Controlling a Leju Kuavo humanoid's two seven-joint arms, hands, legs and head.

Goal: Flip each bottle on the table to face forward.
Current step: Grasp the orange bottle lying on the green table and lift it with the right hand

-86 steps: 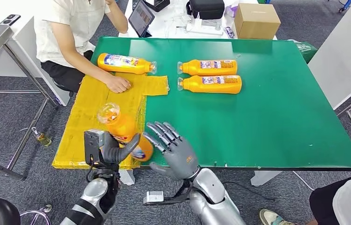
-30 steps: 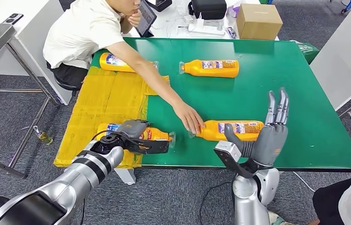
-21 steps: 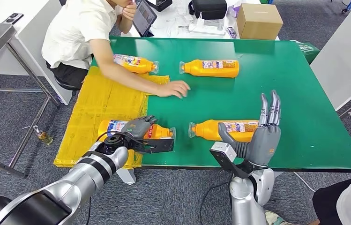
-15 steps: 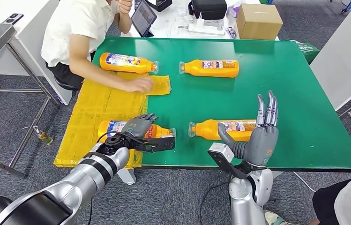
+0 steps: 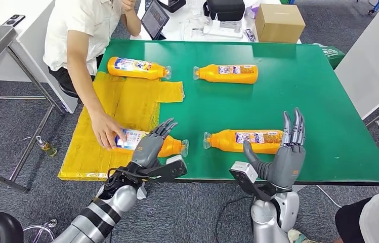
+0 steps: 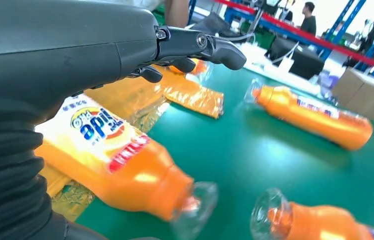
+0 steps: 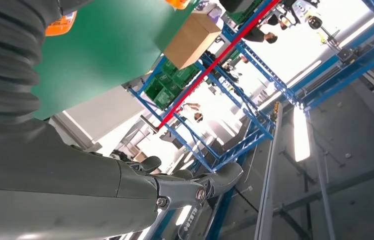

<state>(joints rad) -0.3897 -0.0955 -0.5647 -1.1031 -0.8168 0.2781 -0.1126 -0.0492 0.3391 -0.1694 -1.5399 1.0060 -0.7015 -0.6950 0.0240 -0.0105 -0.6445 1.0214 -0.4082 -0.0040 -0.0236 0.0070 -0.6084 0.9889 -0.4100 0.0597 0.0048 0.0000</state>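
1. Green bench (image 5: 298, 91) top with a yellow sheet (image 5: 121, 101) taped over its near-left corner; grey carpet floor around it.
2. Four orange bottles lie on their sides. Near-left bottle (image 5: 149, 143) rests on the edge of the yellow sheet, clear cap toward the middle of the bench. Near-right bottle (image 5: 245, 140) lies on the green, cap pointing toward the near-left bottle's cap, the two caps near each other but apart.
3. Far-left bottle (image 5: 136, 68) lies at the far edge of the yellow sheet; far-right bottle (image 5: 226, 73) lies on the green beside it, caps facing each other.
4. Left robot hand (image 5: 152, 144): fingers spread and extended, holding nothing, hovering over the near-left bottle's body. In the left wrist view, the fingers (image 6: 194, 45) stand clear above the label; contact not seen.
5. Right robot hand (image 5: 284, 157): palm upright at the bench's near edge, fingers straight and pointing up, thumb out to the side, holding nothing. Near-right bottle lies just beyond it, not touched.
6. A seated person at the left side of the bench has a hand (image 5: 103, 132) on the base end of the near-left bottle, just beside the left robot hand.
7. Cardboard box (image 5: 277, 21) and a tablet (image 5: 153, 19) sit on a white table behind the bench.
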